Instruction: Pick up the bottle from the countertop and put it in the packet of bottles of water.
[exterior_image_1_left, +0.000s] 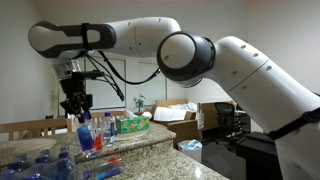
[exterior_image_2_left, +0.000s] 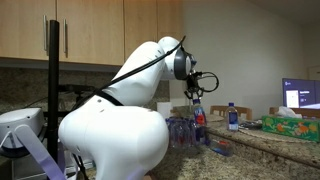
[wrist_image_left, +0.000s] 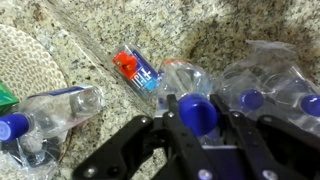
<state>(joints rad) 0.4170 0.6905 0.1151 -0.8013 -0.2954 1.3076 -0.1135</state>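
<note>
Pincer (wrist_image_left: 198, 126) apparently clenched on the cap of the upright blue-capped bottle (wrist_image_left: 196, 106), just beside the packet of bottles (wrist_image_left: 275, 88) on the granite surface (wrist_image_left: 230, 30).

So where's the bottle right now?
Wrist view, bottom centre: the bottle sits between the fingers of the gripper, with the packet of bottles just right of it in the picture.

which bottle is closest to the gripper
The bottle with the red and blue label: its blue cap sits between the gripper fingers. The packet bottles stand to its right; a loose bottle lies on its side at left.
</note>
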